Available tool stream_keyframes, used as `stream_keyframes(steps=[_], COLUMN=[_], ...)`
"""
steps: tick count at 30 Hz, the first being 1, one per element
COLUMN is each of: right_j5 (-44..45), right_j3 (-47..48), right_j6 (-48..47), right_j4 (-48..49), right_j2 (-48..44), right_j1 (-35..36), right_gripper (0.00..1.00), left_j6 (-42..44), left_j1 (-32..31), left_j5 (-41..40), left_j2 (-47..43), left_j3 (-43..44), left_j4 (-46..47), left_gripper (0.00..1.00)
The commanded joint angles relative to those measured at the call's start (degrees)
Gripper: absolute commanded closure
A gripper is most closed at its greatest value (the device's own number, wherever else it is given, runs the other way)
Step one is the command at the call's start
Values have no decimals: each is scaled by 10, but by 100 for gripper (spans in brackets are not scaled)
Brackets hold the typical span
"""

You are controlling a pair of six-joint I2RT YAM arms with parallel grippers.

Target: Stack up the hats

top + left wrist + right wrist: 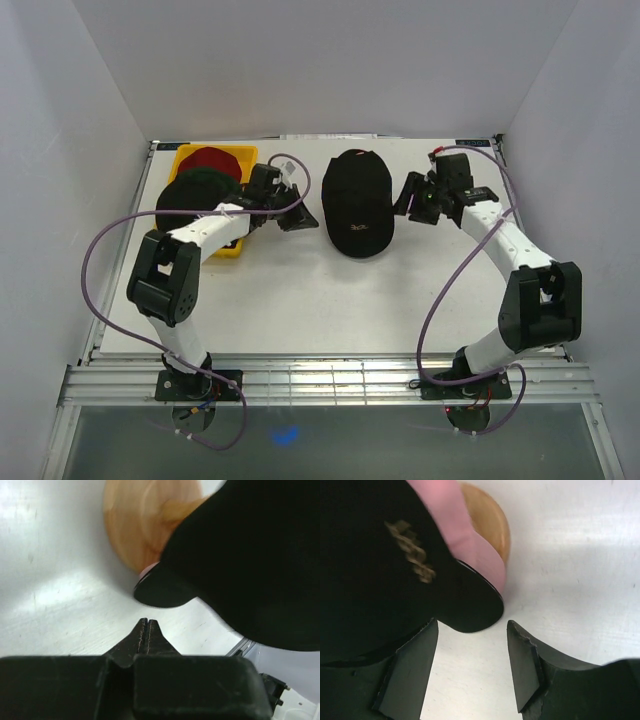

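Observation:
A black cap (355,205) with a small logo sits mid-table on a wooden stand (145,520), its brim toward the near side. My left gripper (300,218) is shut and empty just left of the cap; in the left wrist view its tips (146,623) point at the cap's edge (250,555). My right gripper (408,195) is open just right of the cap. In the right wrist view the gripper (472,626) is open, with the cap's black brim (470,605) close ahead of the gap. A red cap (210,158) and a dark green cap (195,190) lie in the tray.
A yellow tray (232,250) stands at the back left, partly under my left arm. White walls enclose the table on three sides. The stand (492,522) also shows behind a pink cap under the black cap in the right wrist view.

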Motion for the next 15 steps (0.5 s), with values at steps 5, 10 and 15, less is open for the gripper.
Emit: stream_keyframes(steps=[5,10,15], right_j5=[-26,-24,-44], right_j3=[128,168,156], right_j6=[4,10,44], right_j4=[-17,-17,38], right_j2=[-20,21,73], right_j1=[-4,-4,-3], right_gripper=[35,34,33], left_j6=[32,33,24], left_j1=[-1,-1,-4], left_j5=[-81,-67,-52], left_j2=[-55,-53,-40], left_j3=[113,139,157], left_j4=[-70,-48,-11], left_gripper=[100,100,99])
